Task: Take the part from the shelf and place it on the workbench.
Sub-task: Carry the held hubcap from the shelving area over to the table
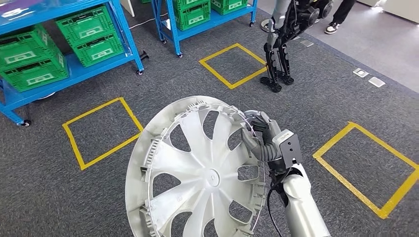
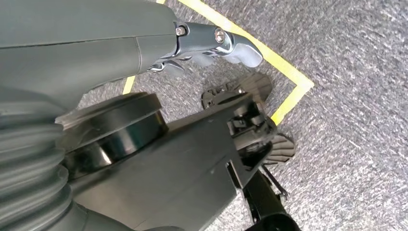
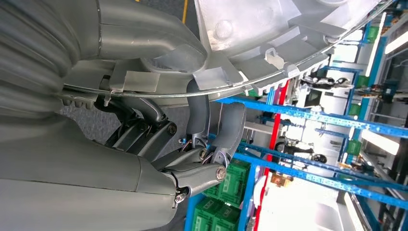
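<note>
The part is a large silver-white wheel cover with spoke-shaped openings, held up on edge in the lower middle of the head view. My right hand grips its rim on the right side, with the thumb on the face toward me and the fingers behind. In the right wrist view the fingers curl over the toothed rim of the wheel cover. My left hand hangs over the carpet with nothing in it and its fingers loosely extended.
Blue shelves with green crates stand at the back left, and more are at the top centre. Yellow tape squares mark the grey carpet. Another robot's legs stand ahead, with a person's shoe beyond.
</note>
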Controlling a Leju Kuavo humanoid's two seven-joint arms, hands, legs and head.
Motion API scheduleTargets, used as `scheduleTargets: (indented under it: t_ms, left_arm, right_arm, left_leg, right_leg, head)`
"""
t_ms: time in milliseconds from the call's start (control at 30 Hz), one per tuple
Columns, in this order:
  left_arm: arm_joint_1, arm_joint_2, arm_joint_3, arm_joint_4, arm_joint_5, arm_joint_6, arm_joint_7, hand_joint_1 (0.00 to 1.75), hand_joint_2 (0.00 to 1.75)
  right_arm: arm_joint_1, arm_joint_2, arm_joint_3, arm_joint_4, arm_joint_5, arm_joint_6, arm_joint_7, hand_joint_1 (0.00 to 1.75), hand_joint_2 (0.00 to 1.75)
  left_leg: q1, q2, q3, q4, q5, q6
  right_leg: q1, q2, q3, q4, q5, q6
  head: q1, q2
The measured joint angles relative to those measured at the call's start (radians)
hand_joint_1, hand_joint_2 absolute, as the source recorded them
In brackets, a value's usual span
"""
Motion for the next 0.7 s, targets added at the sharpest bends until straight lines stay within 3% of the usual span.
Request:
scheduleTargets:
  t_ms: [33, 100, 167, 200, 233, 267, 300, 333, 400, 467, 500, 533, 600, 667, 700]
  left_arm:
    - [-0.002, 0.0, 0.0, 0.0, -0.001, 0.0, 0.001, 0.0, 1.75]
    - [-0.004, -0.001, 0.0, 0.0, -0.006, 0.0, 0.002, 0.0, 1.75]
    - [-0.003, 0.0, 0.0, 0.001, -0.015, 0.0, 0.007, 0.0, 1.75]
    - [-0.002, 0.0, 0.0, 0.001, -0.02, 0.0, 0.012, 0.0, 1.75]
    - [0.0, 0.0, 0.0, 0.002, -0.026, 0.001, 0.018, 0.0, 1.75]
    - [0.001, 0.0, 0.0, 0.002, -0.03, 0.001, 0.024, 0.0, 1.75]
    - [0.001, 0.001, 0.0, 0.003, -0.032, 0.001, 0.03, 0.0, 1.75]
    - [0.001, 0.002, 0.0, 0.003, -0.034, 0.001, 0.034, 0.0, 1.75]
    - [0.002, 0.004, 0.0, 0.003, -0.034, 0.002, 0.038, 0.0, 1.75]
    - [0.003, 0.005, 0.0, 0.004, -0.034, 0.002, 0.04, 0.0, 1.75]
    - [0.003, 0.005, 0.0, 0.004, -0.034, 0.002, 0.041, 0.0, 1.75]
    - [0.003, 0.005, 0.0, 0.005, -0.034, 0.002, 0.044, 0.0, 1.75]
    - [0.002, 0.005, 0.0, 0.005, -0.034, 0.002, 0.046, 0.0, 1.75]
    - [0.004, 0.005, 0.0, 0.005, -0.034, 0.002, 0.048, 0.0, 1.75]
    - [0.006, 0.005, 0.0, 0.005, -0.034, 0.002, 0.048, 0.0, 1.75]
  right_arm:
    - [0.0, 0.0, 0.0, 0.001, -0.001, 0.003, -0.003, 1.75, 1.75]
    - [-0.001, 0.003, 0.0, 0.002, -0.002, 0.005, -0.004, 1.75, 1.75]
    - [0.0, 0.007, 0.0, 0.004, -0.003, 0.006, -0.004, 1.75, 1.75]
    - [0.0, 0.008, 0.0, 0.005, -0.003, 0.008, -0.004, 1.75, 1.75]
    - [0.0, 0.008, 0.0, 0.008, -0.004, 0.01, -0.004, 1.75, 1.75]
    - [0.0, 0.008, 0.0, 0.01, -0.005, 0.013, -0.005, 1.75, 1.75]
    - [-0.001, 0.008, 0.0, 0.013, -0.007, 0.015, -0.006, 1.75, 1.75]
    - [-0.002, 0.009, 0.0, 0.015, -0.008, 0.017, -0.007, 1.75, 1.75]
    - [-0.01, 0.01, 0.0, 0.02, -0.009, 0.019, -0.009, 1.75, 1.75]
    - [-0.017, 0.012, 0.001, 0.024, -0.01, 0.02, -0.009, 1.75, 1.75]
    - [-0.019, 0.012, 0.001, 0.026, -0.011, 0.02, -0.009, 1.75, 1.75]
    - [-0.019, 0.011, 0.001, 0.028, -0.011, 0.02, -0.009, 1.75, 1.75]
    - [-0.023, 0.01, 0.001, 0.032, -0.011, 0.02, -0.01, 1.75, 1.75]
    - [-0.028, 0.01, 0.001, 0.037, -0.011, 0.02, -0.011, 1.75, 1.75]
    - [-0.03, 0.01, 0.002, 0.04, -0.012, 0.02, -0.011, 1.75, 1.75]
  left_leg:
    - [0.002, -0.008, 0.0, 0.003, -0.005, -0.006]
    - [0.008, -0.057, -0.02, 0.055, -0.044, -0.016]
    - [0.011, -0.107, -0.076, 0.183, -0.112, -0.02]
    - [0.01, -0.114, -0.105, 0.246, -0.135, -0.02]
    - [0.01, -0.117, -0.123, 0.282, -0.14, -0.019]
    - [0.01, -0.119, -0.124, 0.278, -0.124, -0.018]
    - [0.011, -0.124, -0.106, 0.235, -0.091, -0.014]
    - [0.011, -0.138, -0.076, 0.165, -0.051, -0.01]
    - [0.014, -0.184, -0.025, 0.044, -0.004, -0.003]
    - [0.012, -0.203, -0.011, 0.009, -0.001, 0.003]
    - [0.011, -0.193, -0.011, 0.007, 0.002, 0.008]
    - [0.011, -0.182, -0.009, 0.003, 0.006, 0.015]
    - [0.012, -0.157, -0.007, -0.006, 0.014, 0.03]
    - [0.009, -0.13, -0.008, -0.009, 0.016, 0.038]
    - [0.008, -0.115, -0.008, -0.008, 0.015, 0.04]
  right_leg:
    - [-0.002, 0.011, -0.001, -0.002, 0.003, -0.006]
    - [-0.007, 0.033, -0.002, -0.007, 0.009, -0.017]
    - [-0.007, 0.057, -0.003, -0.008, 0.011, -0.022]
    - [-0.006, 0.07, -0.004, -0.007, 0.012, -0.023]
    - [-0.005, 0.084, -0.004, -0.007, 0.012, -0.023]
    - [-0.005, 0.099, -0.004, -0.006, 0.013, -0.023]
    - [-0.005, 0.114, -0.004, -0.006, 0.013, -0.022]
    - [-0.005, 0.128, -0.003, -0.005, 0.014, -0.02]
    - [-0.005, 0.153, -0.007, -0.004, 0.018, -0.011]
    - [-0.008, 0.175, -0.014, -0.006, 0.024, 0.004]
    - [-0.01, 0.186, -0.017, -0.01, 0.029, 0.012]
    - [-0.011, 0.182, -0.019, -0.01, 0.03, 0.018]
    - [-0.007, 0.132, -0.038, 0.023, 0.008, 0.025]
    - [-0.003, 0.075, -0.088, 0.133, -0.053, 0.029]
    - [-0.004, 0.066, -0.118, 0.198, -0.082, 0.03]
  head:
    - [-0.001, 0.0]
    - [-0.004, 0.0]
    - [-0.007, 0.0]
    - [-0.008, 0.0]
    - [-0.009, 0.0]
    - [-0.009, 0.0]
    - [-0.009, 0.0]
    - [-0.01, 0.0]
    - [-0.01, 0.0]
    - [-0.009, 0.0]
    - [-0.009, 0.0]
    - [-0.008, 0.0]
    - [-0.003, 0.0]
    - [0.003, 0.0]
    - [0.003, 0.0]
